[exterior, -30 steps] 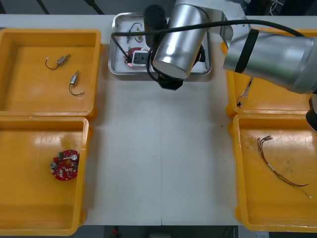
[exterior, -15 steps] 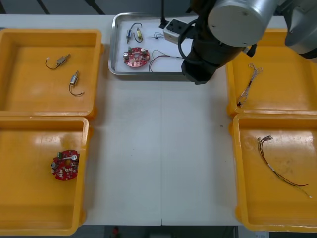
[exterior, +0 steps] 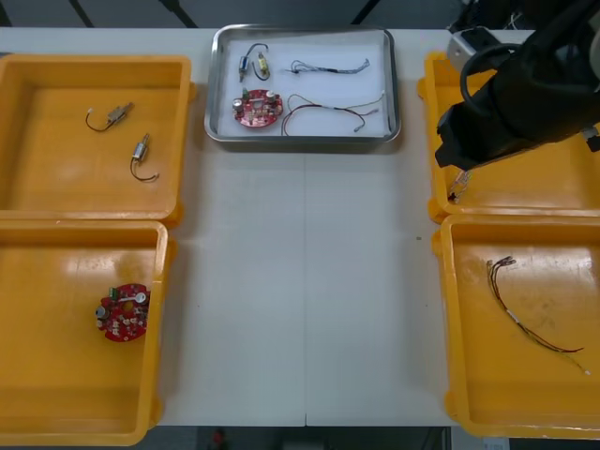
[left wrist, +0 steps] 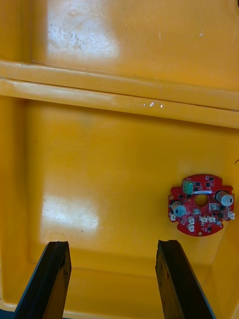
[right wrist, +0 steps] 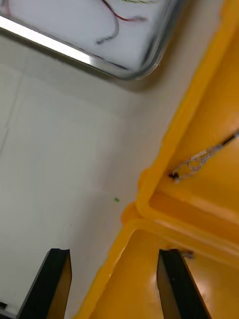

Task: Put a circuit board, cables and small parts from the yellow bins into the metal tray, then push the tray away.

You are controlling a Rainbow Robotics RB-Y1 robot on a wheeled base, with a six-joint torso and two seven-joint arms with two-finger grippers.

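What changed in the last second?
The right arm swung off the metal tray to the robot's right; its open right hand now hangs over the right yellow bins. The tray and its circuit board stayed put; the left hand hovers over the near left bin.

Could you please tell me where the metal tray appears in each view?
Front view: the metal tray sits at the far middle of the table.
Right wrist view: its rounded corner lies beyond the open right pincer, beside the far right yellow bin.
Left wrist view: the open left pincer faces the near left yellow bin and its red circuit board.
Shared landmark: the red cable inside the tray.
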